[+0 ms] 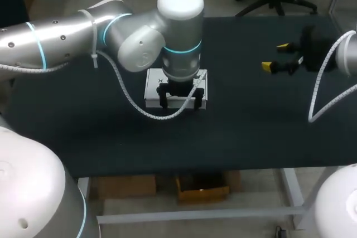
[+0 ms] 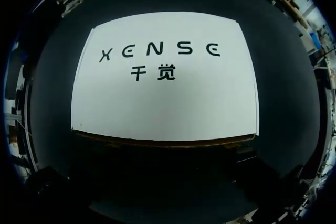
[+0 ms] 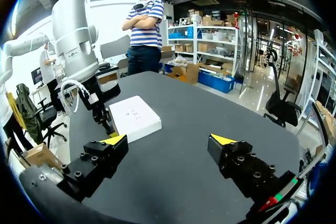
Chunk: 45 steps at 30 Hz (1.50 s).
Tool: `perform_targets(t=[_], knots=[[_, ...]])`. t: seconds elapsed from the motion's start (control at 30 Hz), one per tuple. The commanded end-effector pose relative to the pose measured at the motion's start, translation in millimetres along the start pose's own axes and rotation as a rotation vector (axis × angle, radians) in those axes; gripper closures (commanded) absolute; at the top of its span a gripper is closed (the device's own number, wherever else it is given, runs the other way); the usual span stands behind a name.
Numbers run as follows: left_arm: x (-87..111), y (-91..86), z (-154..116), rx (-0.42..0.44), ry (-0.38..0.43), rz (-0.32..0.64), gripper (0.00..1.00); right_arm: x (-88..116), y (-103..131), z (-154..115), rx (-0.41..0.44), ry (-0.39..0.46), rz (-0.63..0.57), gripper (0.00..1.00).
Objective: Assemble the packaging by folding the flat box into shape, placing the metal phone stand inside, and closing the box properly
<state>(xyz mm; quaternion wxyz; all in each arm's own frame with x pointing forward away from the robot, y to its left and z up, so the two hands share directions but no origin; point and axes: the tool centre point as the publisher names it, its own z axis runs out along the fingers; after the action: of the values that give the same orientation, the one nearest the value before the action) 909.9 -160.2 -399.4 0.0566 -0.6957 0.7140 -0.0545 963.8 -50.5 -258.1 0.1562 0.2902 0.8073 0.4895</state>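
Two arms in view. The left arm enters from 9 o'clock. The left gripper sits at the 6 o'clock edge of the white box; it is open, holding nothing. The box is folded into shape, lid apparently down, near the centre of the dark table, with a brown cardboard edge along its 6 o'clock side. The metal phone stand shows in no view, possibly inside. The right gripper hangs at 2 o'clock from the box, well apart, fingers spread, holding nothing. Risk: pressing that near edge likely slides the unbraced box toward 12 o'clock or pops the flap. If the stand is not inside, closing now fails the task.
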Motion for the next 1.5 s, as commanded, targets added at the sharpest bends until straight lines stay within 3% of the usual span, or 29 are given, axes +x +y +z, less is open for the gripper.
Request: perform_targets(t=[0.03,1.5], knots=[[-0.7,-19.1,5,-0.025,0.007,0.002,0.0,0,-1,-1,-0.004,0.003,-0.001,0.0],[-24.7,-191.6,36,-0.069,0.014,-0.032,0.0,0,-1,-1,-0.004,0.003,-0.001,0.0]])
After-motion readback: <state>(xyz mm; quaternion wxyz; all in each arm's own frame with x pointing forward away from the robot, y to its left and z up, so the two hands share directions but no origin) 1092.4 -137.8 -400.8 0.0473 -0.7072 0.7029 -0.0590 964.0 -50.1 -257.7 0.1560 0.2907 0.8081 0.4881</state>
